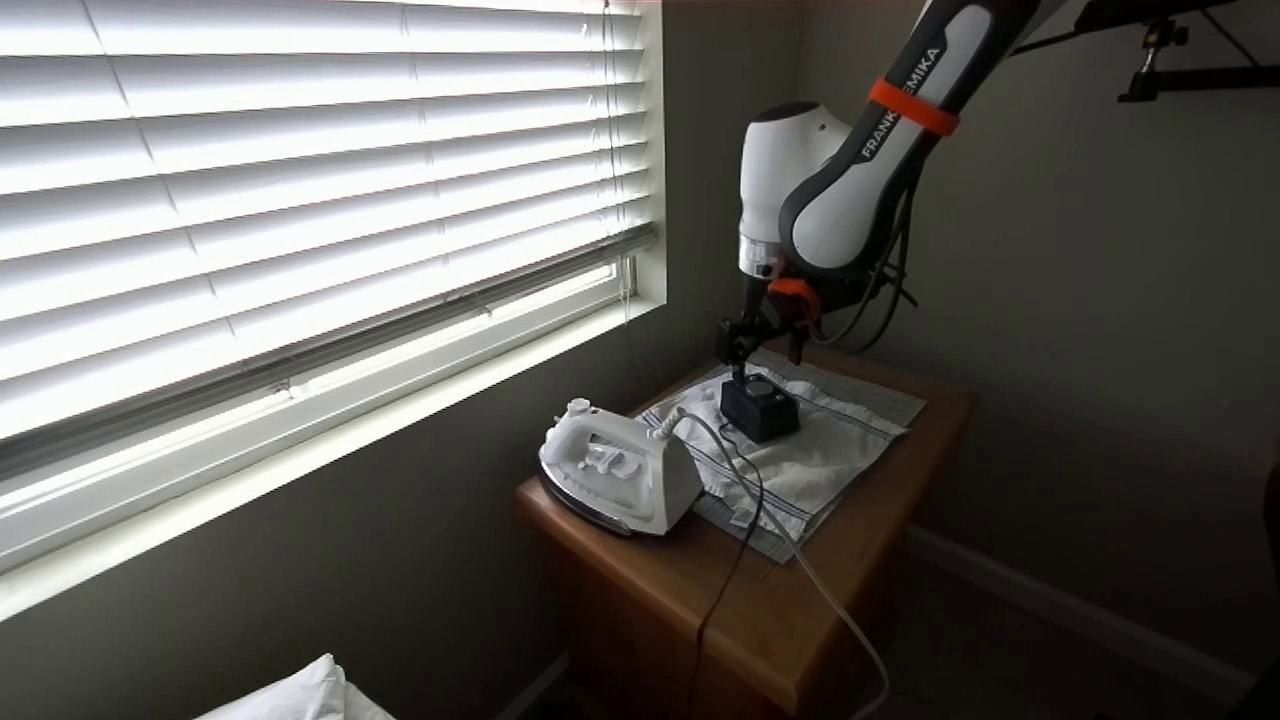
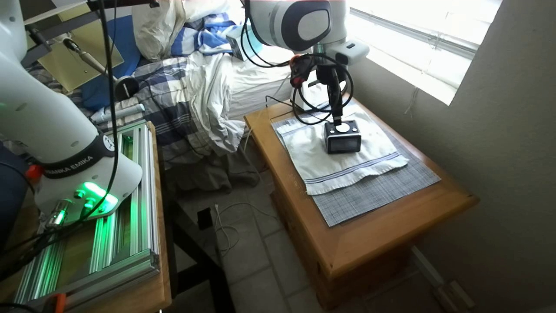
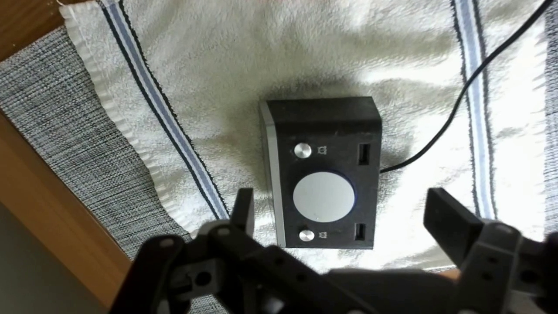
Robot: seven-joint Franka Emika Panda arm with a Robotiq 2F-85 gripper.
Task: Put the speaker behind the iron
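The speaker is a black box with a round silver button on top. It stands upright on a white towel in both exterior views [image 1: 760, 412] [image 2: 343, 144]. It fills the middle of the wrist view [image 3: 323, 197], with a black cord leaving one side. My gripper [image 3: 342, 205] is open above the speaker, one finger out to each side, with gaps between fingers and box. The gripper also shows over the speaker in both exterior views [image 1: 740, 368] [image 2: 337, 121]. The white iron [image 1: 612, 470] lies near the table's end; arm and cables partly hide it in an exterior view [image 2: 313, 94].
The striped towel [image 2: 299, 152] lies on a grey woven mat [image 2: 373, 195] on a wooden table [image 2: 373, 237]. The iron's pale cord [image 1: 815, 575] and the black speaker cord [image 1: 727, 590] run across the table's edge. A wall and window sill [image 1: 400, 400] flank the table. A bed [image 2: 186, 87] stands beyond.
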